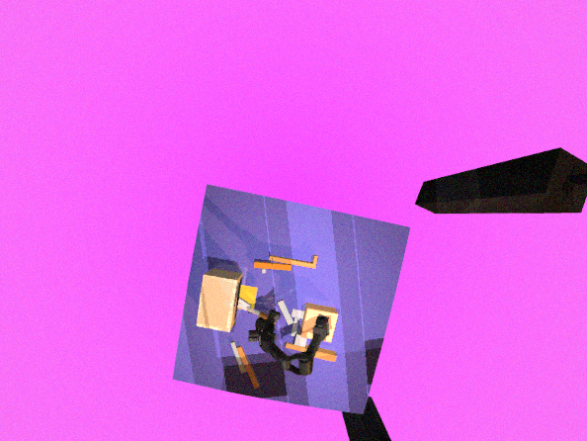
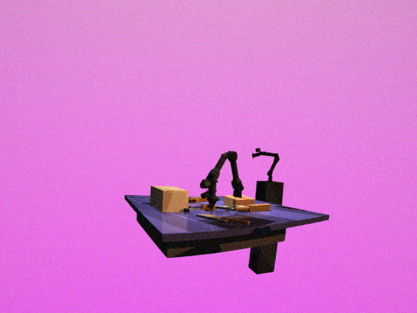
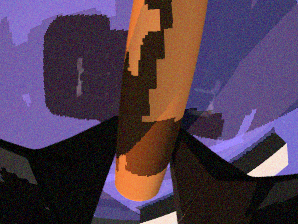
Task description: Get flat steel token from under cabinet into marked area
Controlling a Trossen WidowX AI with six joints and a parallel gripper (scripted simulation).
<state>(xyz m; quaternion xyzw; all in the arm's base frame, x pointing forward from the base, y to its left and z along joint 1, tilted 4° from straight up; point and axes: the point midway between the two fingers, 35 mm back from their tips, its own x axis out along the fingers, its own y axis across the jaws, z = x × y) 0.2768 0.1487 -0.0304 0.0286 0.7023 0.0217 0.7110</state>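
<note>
The pale wooden cabinet (image 1: 218,303) (image 2: 175,200) stands at the left of the table. The marked area is a yellow square (image 1: 250,293) beside its front. My gripper (image 1: 269,317) (image 2: 211,207) (image 3: 145,127) is shut on an orange handle (image 3: 167,65), low over the table and in front of the cabinet. In the top view a thin pale shaft (image 1: 253,309) runs from the gripper towards the cabinet's front, past the corner of the yellow square. Its far end is too small to make out. I cannot make out the token or the vent slots in any view.
An orange bar (image 1: 273,266) and an L-shaped orange stick (image 1: 293,261) lie on one side. A grey strip (image 1: 237,355) and an orange stick (image 1: 248,368) lie on the other. Pale pieces (image 1: 285,311) (image 1: 300,340) and another orange bar (image 1: 326,355) lie near the arm's base block.
</note>
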